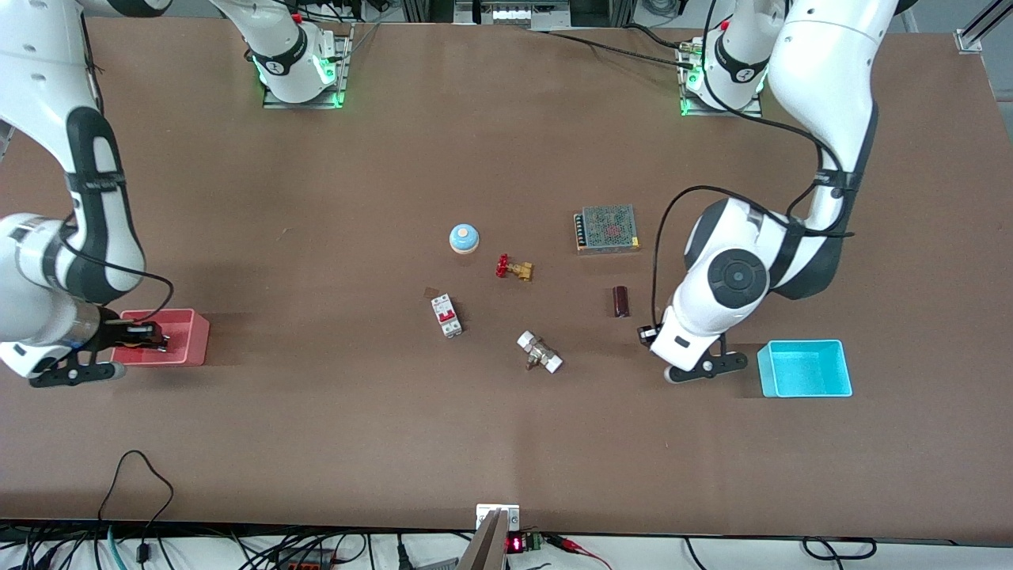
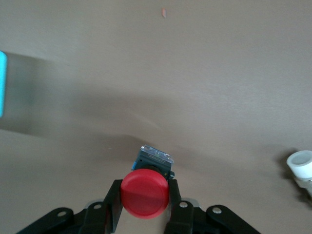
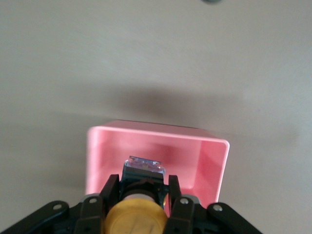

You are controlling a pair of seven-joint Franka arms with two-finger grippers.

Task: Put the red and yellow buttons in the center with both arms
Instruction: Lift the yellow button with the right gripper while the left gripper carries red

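My left gripper is shut on the red button. It holds the button over bare brown tabletop, between the cyan bin and the white-ended fitting. In the left wrist view the fingers clamp the red cap's sides. My right gripper is shut on the yellow button and holds it over the pink bin. In the right wrist view the pink bin's rim lies under the button. Neither button shows clearly in the front view.
In the table's middle lie a light-blue dome, a brass valve with a red handwheel, a white and red breaker, a dark cylinder and a metal mesh box. The fitting's white end shows in the left wrist view.
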